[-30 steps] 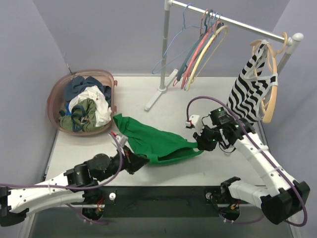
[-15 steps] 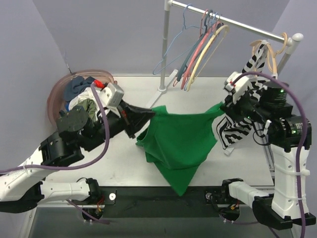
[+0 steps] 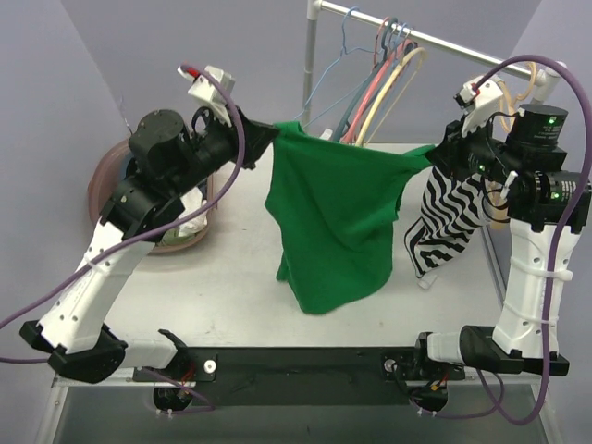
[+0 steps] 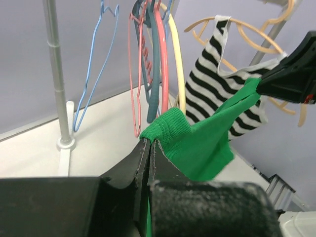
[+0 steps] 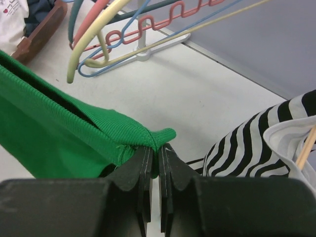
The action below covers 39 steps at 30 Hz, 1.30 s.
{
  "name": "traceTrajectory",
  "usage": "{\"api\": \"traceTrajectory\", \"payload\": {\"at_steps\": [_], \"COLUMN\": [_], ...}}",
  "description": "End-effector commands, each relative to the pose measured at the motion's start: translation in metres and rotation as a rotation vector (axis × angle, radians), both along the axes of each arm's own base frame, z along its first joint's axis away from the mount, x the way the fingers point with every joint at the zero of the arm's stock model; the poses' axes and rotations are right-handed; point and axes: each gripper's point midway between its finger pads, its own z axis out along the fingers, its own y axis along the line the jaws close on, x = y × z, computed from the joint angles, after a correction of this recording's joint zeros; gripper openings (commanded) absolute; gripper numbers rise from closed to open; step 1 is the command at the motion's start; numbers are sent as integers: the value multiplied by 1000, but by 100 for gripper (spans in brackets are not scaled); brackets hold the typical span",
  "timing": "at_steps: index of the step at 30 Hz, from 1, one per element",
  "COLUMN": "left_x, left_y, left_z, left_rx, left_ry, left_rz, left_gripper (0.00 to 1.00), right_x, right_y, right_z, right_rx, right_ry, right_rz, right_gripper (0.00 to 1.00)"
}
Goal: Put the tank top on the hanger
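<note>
The bright green tank top (image 3: 338, 222) hangs in the air, stretched between both grippers just in front of the rail. My left gripper (image 3: 275, 135) is shut on its left shoulder strap, and the left wrist view shows the jaws (image 4: 149, 143) pinching the ribbed green edge (image 4: 170, 126). At the other side, my right gripper (image 3: 435, 155) is shut on the right strap, its jaws (image 5: 157, 149) clamped on the green seam (image 5: 123, 131). The pale cream hanger (image 3: 400, 81) hangs on the rail behind the top, among thinner hangers, and also shows as the hanger (image 4: 177, 64) and the hanger (image 5: 91, 37) in the wrist views.
A zebra-striped top (image 3: 453, 222) hangs on a tan hanger (image 3: 504, 102) at the rail's right end, close to my right arm. Pink and blue thin hangers (image 3: 370, 83) crowd the cream one. The rail post (image 3: 308, 83) stands behind. A laundry basket (image 3: 104, 190) sits far left.
Both arms have lifted the tank top off the table and spread it wide. It now hangs higher and closer to the rail than half a second ago.
</note>
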Motion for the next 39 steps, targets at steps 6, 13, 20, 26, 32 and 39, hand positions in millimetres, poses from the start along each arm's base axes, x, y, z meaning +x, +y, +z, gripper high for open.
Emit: {"api": "traceTrajectory", "payload": {"at_steps": [6, 13, 20, 26, 32, 39], "left_x": [-37, -90, -122, -139, -150, -125], "left_y": [-12, 5, 0, -15, -18, 13], "left_z": [76, -70, -292, -367, -360, -288], "left_rx": [-173, -102, -113, -49, 18, 74], "left_ry": [-152, 111, 596, 770, 772, 535], "left_rz": [-233, -327, -348, -345, -403, -292], "left_gripper": [0, 0, 0, 0, 51, 81], "right_x": [-24, -72, -119, -130, -136, -138], "right_y": [10, 21, 18, 21, 18, 30], "right_z": [25, -113, -259, -300, -293, -235], "right_rx": [78, -25, -184, -233, -243, -178], "right_ry": [-91, 133, 513, 653, 634, 478], "right_rz": [61, 252, 382, 394, 377, 391], "right_gripper": [0, 0, 0, 1, 49, 64]}}
